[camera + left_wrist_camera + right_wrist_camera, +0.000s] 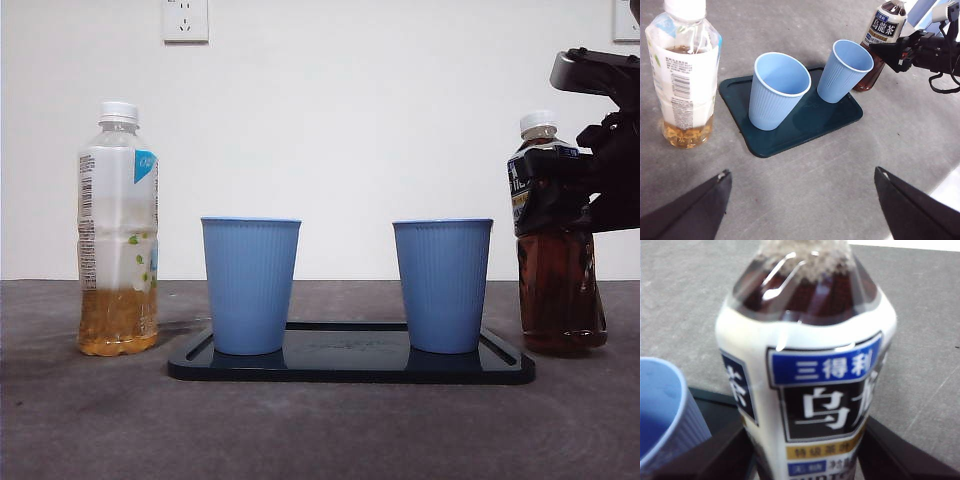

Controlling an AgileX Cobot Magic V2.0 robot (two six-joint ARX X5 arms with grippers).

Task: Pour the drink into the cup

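Reaching in at the right edge of the front view, the right gripper (560, 185) has its jaws either side of the oolong tea bottle (556, 270) at the labelled upper body; whether they press, we cannot tell. We judge it nearly full, heavy, with thin slick plastic that may dent, so a hold on the label band suits. It stands upright, long axis vertical, white cap (538, 122) on, beside the right cup (442, 285) on the dark tray (350, 370). The left gripper (800, 200) waits, spread wide.
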